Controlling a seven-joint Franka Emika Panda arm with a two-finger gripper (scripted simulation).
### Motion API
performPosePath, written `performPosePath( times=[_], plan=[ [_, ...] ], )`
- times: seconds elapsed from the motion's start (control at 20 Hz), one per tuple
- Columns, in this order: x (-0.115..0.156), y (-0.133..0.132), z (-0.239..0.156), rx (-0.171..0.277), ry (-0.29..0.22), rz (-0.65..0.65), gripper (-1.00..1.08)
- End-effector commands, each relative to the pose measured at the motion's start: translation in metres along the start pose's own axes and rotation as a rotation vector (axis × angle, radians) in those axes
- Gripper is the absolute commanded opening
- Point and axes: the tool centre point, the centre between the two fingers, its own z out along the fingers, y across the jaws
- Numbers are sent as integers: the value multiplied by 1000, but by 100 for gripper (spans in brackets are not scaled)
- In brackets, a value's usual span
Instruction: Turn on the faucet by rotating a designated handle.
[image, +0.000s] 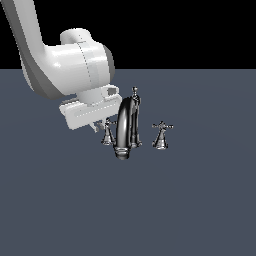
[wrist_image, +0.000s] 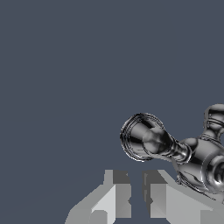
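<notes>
I judged the task barely begun: my gripper (image: 100, 125) had reached the faucet (image: 127, 127) but nothing showed that the handle (image: 107, 134) had been turned, and I could not tell its rotation from either view. In the exterior view the handle sat just left of centre, on the left side of the arched spout (image: 125, 125), and my fingertips hung right beside its cross top, possibly touching. A second handle (image: 161, 135) stood right of centre, untouched. In the wrist view my fingers (wrist_image: 117, 192) stood close together with a narrow gap, gripping nothing, the handle's flared base (wrist_image: 140, 136) near them. The push and rotation were still left
</notes>
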Motion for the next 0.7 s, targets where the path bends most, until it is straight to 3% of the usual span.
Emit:
performPosePath(
  times=[0.0, 0.05, 0.1, 0.15, 0.2, 0.25, 0.3, 0.35, 0.4, 0.45, 0.5, 0.55, 0.6, 0.65],
  plan=[
    [-91, 64, 51, -20, -210, 65, -71],
    [-103, 49, 62, -13, -226, 163, 6],
    [-114, 64, 64, -11, -231, 196, 6],
    [-111, 106, 37, -41, -217, 102, 63],
    [-102, 89, 33, -53, -212, 67, 63],
    [-87, 104, 48, -77, -239, 2, -42],
    [-57, 132, 11, -127, -170, -24, -44],
    [-80, 129, 41, -117, -259, -69, 20],
    [-79, 128, 45, -116, -266, -73, 20],
    [-26, 113, 68, -125, -194, -5, 28],
    [-47, 133, 38, -132, -138, 47, 28],
    [-39, 134, 37, -168, -112, 19, 91],
    [-10, 89, 30, -102, -87, 90, 85],
    [-18, 95, 33, -67, -73, 128, 85]
  ],
)
